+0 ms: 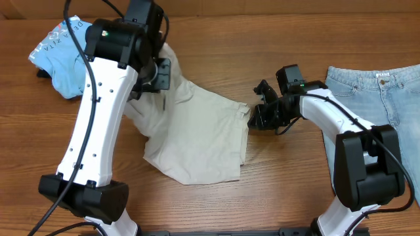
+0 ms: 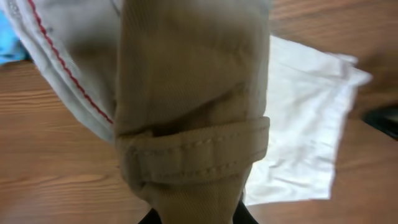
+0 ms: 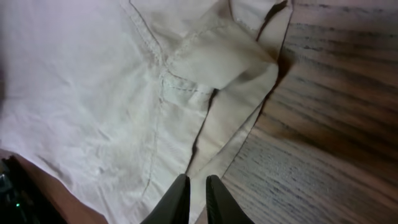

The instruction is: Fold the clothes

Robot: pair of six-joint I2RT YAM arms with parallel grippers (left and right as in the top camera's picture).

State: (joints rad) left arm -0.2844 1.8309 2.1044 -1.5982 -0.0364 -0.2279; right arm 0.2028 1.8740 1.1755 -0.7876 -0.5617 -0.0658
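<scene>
Overhead, the beige shorts (image 1: 197, 131) are seen spread mid-table (image 1: 282, 190), their waistband end lifted by the left gripper (image 1: 156, 71), which is closed on the cloth. In the right wrist view, the right gripper (image 3: 197, 183) is nearly closed, with the shorts' edge just beyond its fingertips.

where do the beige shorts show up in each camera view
Overhead: beige shorts lie crumpled mid-frame.
Left wrist: shorts hang close up, filling the middle.
Right wrist: shorts cover left and centre.
Shared landmark: the wooden table beneath them.
</scene>
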